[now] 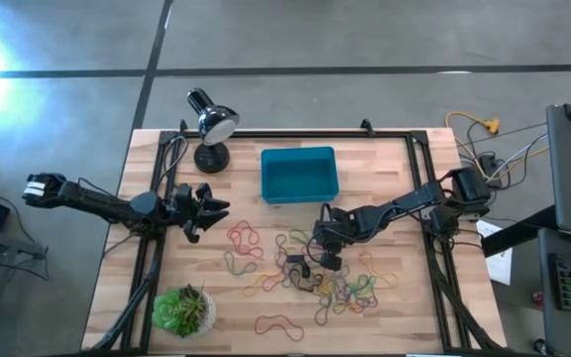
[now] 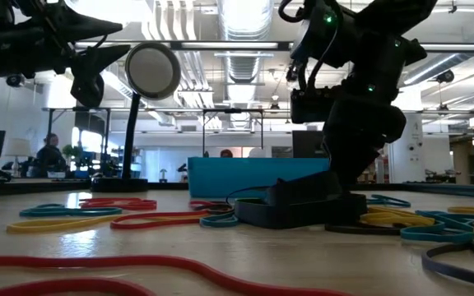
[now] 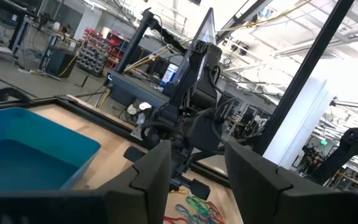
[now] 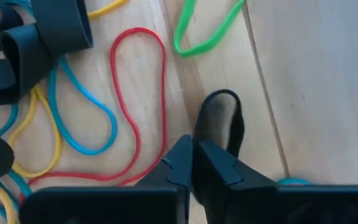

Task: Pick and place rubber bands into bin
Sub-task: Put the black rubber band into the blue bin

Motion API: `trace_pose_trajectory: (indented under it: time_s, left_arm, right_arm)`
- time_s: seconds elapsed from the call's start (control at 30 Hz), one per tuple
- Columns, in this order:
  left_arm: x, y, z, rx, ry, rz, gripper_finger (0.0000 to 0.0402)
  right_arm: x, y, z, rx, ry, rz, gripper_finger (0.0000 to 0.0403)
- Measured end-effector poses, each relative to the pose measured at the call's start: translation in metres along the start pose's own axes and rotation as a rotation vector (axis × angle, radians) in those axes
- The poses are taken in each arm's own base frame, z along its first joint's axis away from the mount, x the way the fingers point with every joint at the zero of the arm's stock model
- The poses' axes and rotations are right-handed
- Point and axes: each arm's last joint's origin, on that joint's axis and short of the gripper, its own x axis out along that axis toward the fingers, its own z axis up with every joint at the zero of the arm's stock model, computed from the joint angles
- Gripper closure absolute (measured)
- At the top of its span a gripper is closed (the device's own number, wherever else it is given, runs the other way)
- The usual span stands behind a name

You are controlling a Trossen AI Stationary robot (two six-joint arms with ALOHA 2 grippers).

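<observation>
Several rubber bands (image 1: 305, 278) in red, yellow, green, blue and black lie scattered on the wooden table, near of the teal bin (image 1: 298, 174). My right gripper (image 1: 325, 256) is down among them, shut on a small black rubber band (image 4: 224, 102); in the low view the right gripper (image 2: 303, 210) sits at table level. My left gripper (image 1: 206, 210) hangs partly open above the table's left part, holding nothing, and the left wrist view shows the left gripper (image 3: 194, 186) with a modest gap between its fingers. My right gripper pinches one end of the black rubber band (image 4: 205, 134) between its two fingertips. The fingers come from above, slanting steeply down. The rest of the loop lies flat on the wood beyond the fingertips, slack.
A black desk lamp (image 1: 211, 124) stands at the far left beside the bin, and a small green plant (image 1: 184, 309) at the near left. Red (image 4: 138, 106), blue (image 4: 82, 118) and green (image 4: 204, 31) bands lie right by the right fingers. Black frame rails (image 1: 295, 134) edge the table.
</observation>
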Motion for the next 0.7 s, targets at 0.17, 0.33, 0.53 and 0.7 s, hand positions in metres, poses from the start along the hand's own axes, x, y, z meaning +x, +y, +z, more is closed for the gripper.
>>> trace_pose_trajectory:
  time_s: [0.17,0.33,0.53,0.7]
  left_arm:
    - [0.0,0.0,0.0,0.0,0.0,0.0,0.0265]
    - [0.0,0.0,0.0,0.001,0.003,0.002,0.0265]
    - [0.001,0.001,-0.001,0.005,0.006,0.014,0.0265]
    - [0.001,0.002,0.0,0.006,-0.018,0.061,0.0265]
  right_arm:
    - [-0.01,0.003,0.007,0.003,-0.037,0.018,0.0394]
    - [-0.037,0.008,0.023,-0.032,-0.139,0.051,0.0395]
    - [-0.07,-0.004,0.042,-0.048,-0.29,-0.076,0.0395]
    - [-0.076,-0.039,0.056,0.014,-0.341,-0.215,0.0395]
